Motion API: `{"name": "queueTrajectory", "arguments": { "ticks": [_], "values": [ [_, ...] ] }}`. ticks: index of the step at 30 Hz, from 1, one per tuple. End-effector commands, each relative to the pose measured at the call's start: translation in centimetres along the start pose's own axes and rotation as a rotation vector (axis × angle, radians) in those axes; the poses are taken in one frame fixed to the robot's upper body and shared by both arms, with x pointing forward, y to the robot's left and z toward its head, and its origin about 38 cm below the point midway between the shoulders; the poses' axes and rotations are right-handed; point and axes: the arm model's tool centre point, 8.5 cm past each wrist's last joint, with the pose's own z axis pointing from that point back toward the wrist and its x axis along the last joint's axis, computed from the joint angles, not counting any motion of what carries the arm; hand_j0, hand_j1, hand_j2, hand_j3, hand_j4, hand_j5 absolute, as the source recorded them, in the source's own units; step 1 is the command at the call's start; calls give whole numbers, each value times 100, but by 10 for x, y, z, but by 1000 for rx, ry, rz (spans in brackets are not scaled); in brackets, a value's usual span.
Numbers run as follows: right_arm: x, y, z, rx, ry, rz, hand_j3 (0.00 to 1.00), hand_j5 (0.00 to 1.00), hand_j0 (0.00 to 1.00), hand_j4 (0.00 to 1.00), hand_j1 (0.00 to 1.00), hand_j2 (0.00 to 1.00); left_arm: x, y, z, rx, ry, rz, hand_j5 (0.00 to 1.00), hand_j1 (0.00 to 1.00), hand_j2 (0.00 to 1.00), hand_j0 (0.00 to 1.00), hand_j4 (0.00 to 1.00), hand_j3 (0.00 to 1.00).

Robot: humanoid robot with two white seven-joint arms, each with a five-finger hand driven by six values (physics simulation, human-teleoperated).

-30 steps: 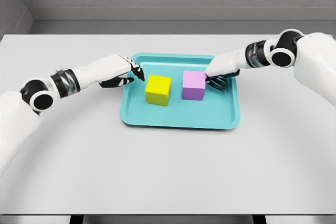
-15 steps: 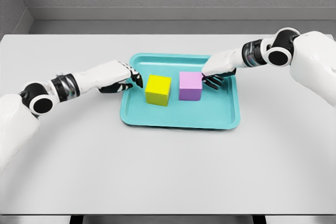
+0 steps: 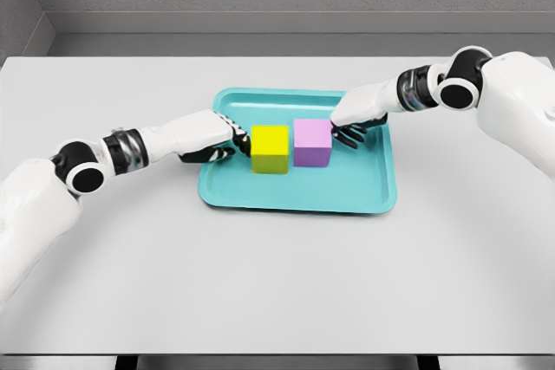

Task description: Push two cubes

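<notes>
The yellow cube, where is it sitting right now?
The yellow cube sits inside the teal tray, left of centre, right beside the purple cube, with the left hand against its left side.

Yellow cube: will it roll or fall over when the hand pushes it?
Probably neither. The yellow cube sits flat on the teal tray, so it should slide. It looks stiff, and the left hand pushes low on its side, so tipping seems unlikely.

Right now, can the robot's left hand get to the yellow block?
Yes, it looks so. The left hand reaches over the teal tray's left rim, and its fingertips seem to touch the left face of the yellow block. Nothing sits between them. The purple block is on the far side.
</notes>
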Motion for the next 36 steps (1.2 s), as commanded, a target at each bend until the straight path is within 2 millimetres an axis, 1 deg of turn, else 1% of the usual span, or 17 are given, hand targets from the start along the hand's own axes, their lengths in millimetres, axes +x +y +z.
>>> {"name": "queueTrajectory", "arguments": {
  "ticks": [1, 5, 7, 9, 12, 13, 14, 18, 22, 25, 28, 29, 30, 33, 34, 35, 36],
  "values": [
    [0, 2, -1, 9, -3, 6, 14, 14, 14, 14, 14, 14, 4, -2, -5, -1, -12, 4, 50, 50, 50, 50, 50, 50],
    [-4, 6, 1, 14, 7, -5, 14, 14, 14, 14, 14, 14, 3, -2, -4, 0, -11, 5, 50, 50, 50, 50, 50, 50],
    [-5, 6, 2, 15, 11, -4, 14, 14, 14, 14, 14, 14, -3, -1, 2, -1, 7, 5, 50, 50, 50, 50, 50, 50],
    [-9, 9, 3, 20, 23, -14, 14, 14, 14, 14, 14, 14, -3, 0, 2, 2, 9, 6, 50, 50, 50, 50, 50, 50],
    [-14, 3, 8, 16, 37, -12, 14, 14, 14, 14, 14, 14, -9, -3, 0, -2, 25, 25, 50, 50, 50, 50, 50, 50],
    [-19, 4, 10, 19, 52, -21, 14, 14, 14, 14, 14, 14, -7, -3, -3, -2, 19, 25, 50, 50, 50, 50, 50, 50],
    [-20, -1, 9, 15, 56, -22, 14, 14, 14, 14, 14, 14, -4, -4, -9, -1, 9, 35, 50, 50, 50, 50, 50, 50],
    [-26, -8, 15, 9, 77, -22, 14, 14, 14, 14, 14, 14, -3, -10, -20, -9, 8, 62, 50, 50, 50, 50, 50, 50],
    [-26, -20, 8, 12, 87, -12, 14, 14, 14, 14, 14, 14, -8, -9, -17, -8, 22, 68, 50, 50, 50, 50, 50, 50],
    [-26, -20, 8, 13, 88, -11, 14, 14, 14, 14, 14, 14, -13, -10, -12, -11, 34, 66, 50, 50, 50, 50, 50, 50],
    [-27, -21, 8, 14, 90, -8, 14, 14, 14, 14, 14, 14, -6, -1, -12, 24, 10, 63, 49, 49, 49, 49, 49, 49],
    [-26, -22, 7, 12, 87, -8, 14, 14, 14, 14, 14, 14, -8, 7, 0, 38, 9, 51, 49, 49, 49, 49, 49, 49],
    [-26, -23, 3, 18, 90, -12, 14, 14, 14, 14, 14, 14, -4, 19, 9, 62, -11, 37, 49, 49, 49, 49, 49, 49],
    [-20, -31, -6, 19, 82, -1, 14, 14, 14, 14, 14, 14, 1, 43, 34, 101, -32, -3, 49, 49, 49, 49, 49, 49],
    [-20, -32, -9, 25, 86, 0, 14, 14, 14, 14, 14, 14, 2, 49, 41, 116, -34, -15, 48, 48, 48, 48, 48, 48],
    [-19, -33, -11, 31, 87, 8, 14, 14, 14, 14, 14, 14, 10, 47, 45, 116, -54, -22, 48, 48, 48, 48, 48, 48],
    [-18, -33, -12, 31, 86, 9, 14, 14, 14, 14, 14, 14, 17, 53, 61, 132, -65, -43, 48, 48, 48, 48, 48, 48]
  ]
}}
